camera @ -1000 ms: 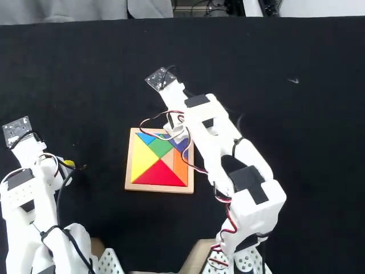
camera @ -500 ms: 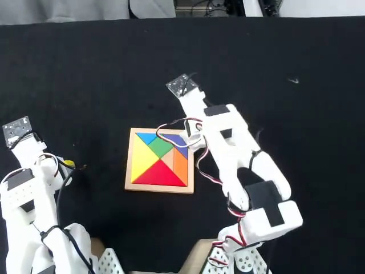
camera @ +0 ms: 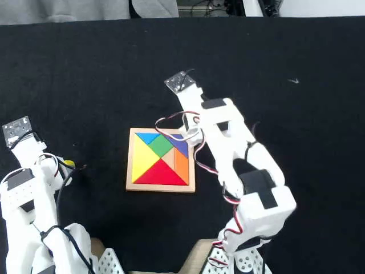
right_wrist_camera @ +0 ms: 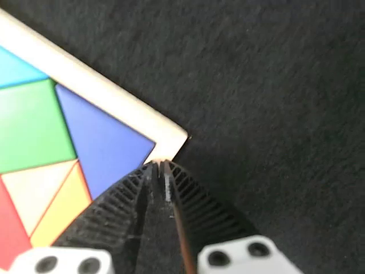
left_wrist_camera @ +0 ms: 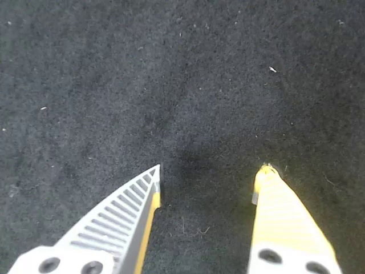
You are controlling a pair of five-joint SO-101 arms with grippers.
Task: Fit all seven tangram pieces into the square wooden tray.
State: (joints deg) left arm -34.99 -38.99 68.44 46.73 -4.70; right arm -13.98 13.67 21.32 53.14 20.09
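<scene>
L arm [camera: 25, 171] at left edge of worktop [camera: 296, 142], L jaws wide apart over the black cloth. Centre: wooden tray [camera: 130, 162], tangram pieces [camera: 159, 162] flat inside, filling it. R arm [camera: 228, 142] just right of tray, R jaws pressed together at its far right corner.

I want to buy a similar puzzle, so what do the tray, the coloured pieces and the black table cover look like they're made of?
The tray: pale wood by its look, a matte cream rim without gloss.
The pieces: probably painted wood, in flat solid colours with no grain showing; plastic cannot be ruled out.
The table cover: black felt-like fabric, a fuzzy nap with lint specks.
</scene>
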